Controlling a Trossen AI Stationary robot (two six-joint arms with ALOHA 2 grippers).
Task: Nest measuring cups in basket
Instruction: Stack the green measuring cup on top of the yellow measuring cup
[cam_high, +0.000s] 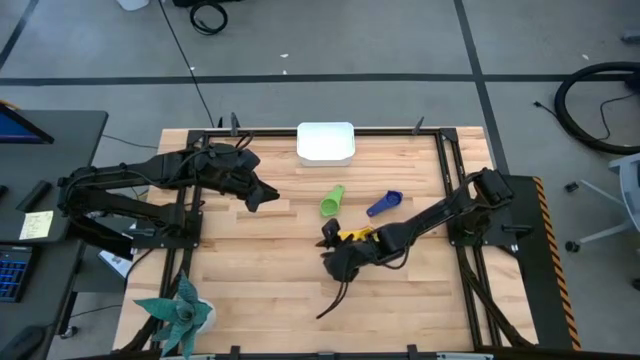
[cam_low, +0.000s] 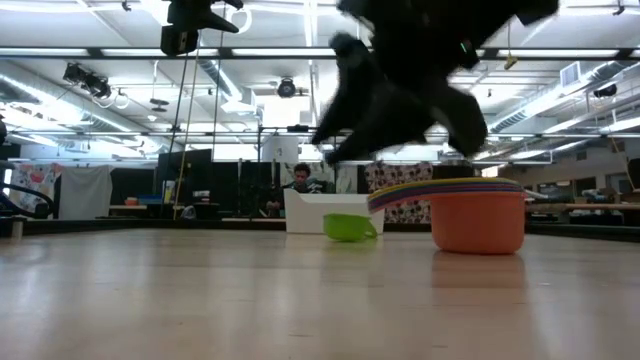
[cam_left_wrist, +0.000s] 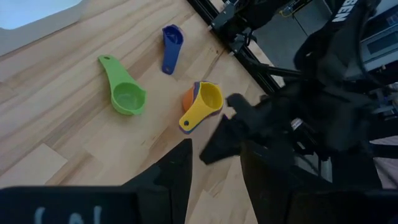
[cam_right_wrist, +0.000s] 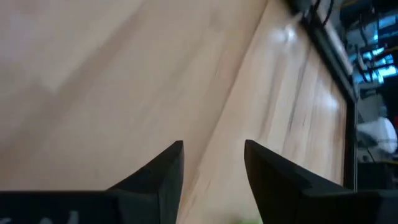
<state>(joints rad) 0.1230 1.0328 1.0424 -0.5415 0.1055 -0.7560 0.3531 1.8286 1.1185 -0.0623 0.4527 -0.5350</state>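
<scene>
Right gripper (cam_high: 328, 243) jaws apart, nothing between them, only bare table (cam_right_wrist: 124, 74) ahead in its wrist view; it hangs well above the table right next to the cup stack (cam_high: 358, 235). Stack has the yellow cup (cam_left_wrist: 204, 102) on top with an orange cup (cam_low: 478, 222) under it and more coloured rims between in the low view; handle points toward the right gripper. Left gripper (cam_high: 268, 196) jaws also apart and empty, raised over the left middle of the table, well apart from the cups. Green cup (cam_high: 332, 201) sits upright near the table centre, between the stack and the basket. Dark blue cup (cam_high: 384, 204) lies just right of the green one, not touching it. White basket (cam_high: 326, 142) sits at the far edge of the table, centre; cannot see any cup inside it. Teal star-shaped plant decoration (cam_high: 180, 313) at the near left corner. A person (cam_low: 300, 180) sits in the room behind the basket in the low view.
</scene>
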